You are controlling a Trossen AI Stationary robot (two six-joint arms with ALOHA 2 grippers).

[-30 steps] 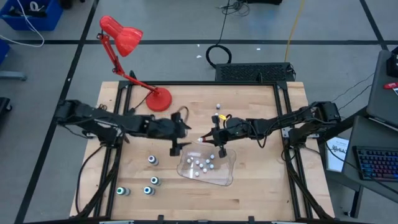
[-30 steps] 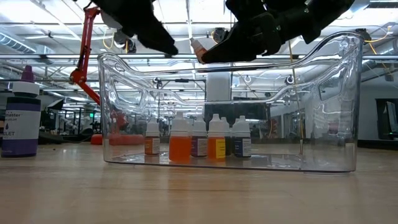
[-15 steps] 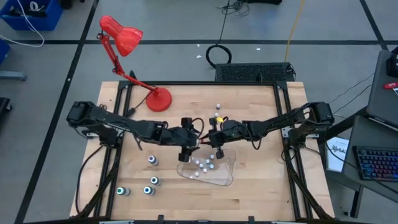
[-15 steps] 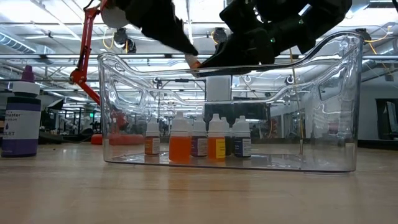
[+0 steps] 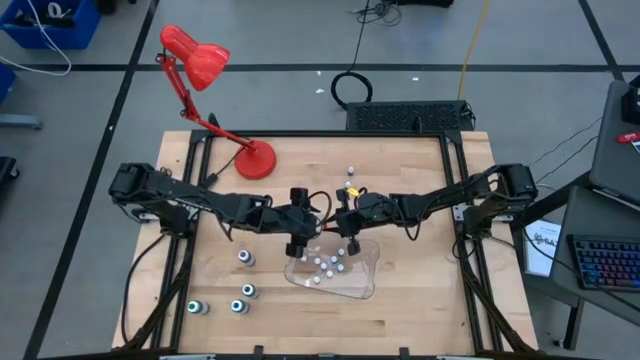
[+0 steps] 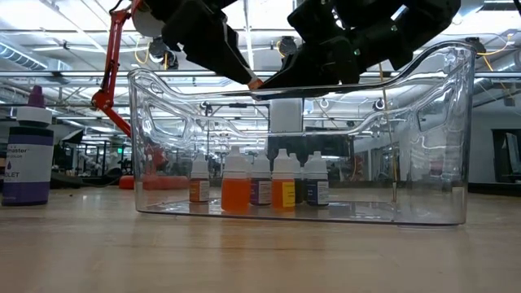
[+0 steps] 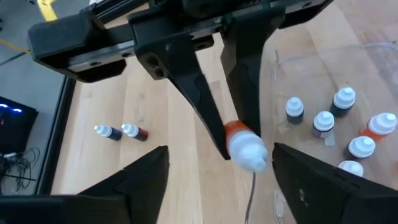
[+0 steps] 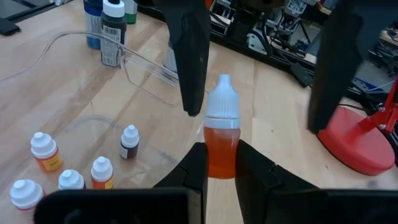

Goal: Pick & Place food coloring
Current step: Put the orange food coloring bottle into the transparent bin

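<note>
At the middle of the high view, just above the clear tray (image 5: 345, 285), the right gripper (image 5: 337, 222) is clenched on one orange-filled food coloring bottle (image 8: 221, 127), its white cap pointing toward the left gripper (image 5: 303, 236); the left gripper's two fingers (image 8: 189, 56) stand spread on either side of that cap, not pressing it; inside the tray about eight small bottles (image 5: 322, 265) stand upright, and the low view shows five of them in a row (image 6: 259, 181); four bottles with teal tops (image 5: 238, 292) stand on the bare surface at lower left, well apart from the tray; two more tiny bottles (image 5: 351, 179) sit above centre; one red lamp (image 5: 205, 70) rises at upper left; one purple bottle (image 6: 26, 148) stands at the low view's left edge.
</note>
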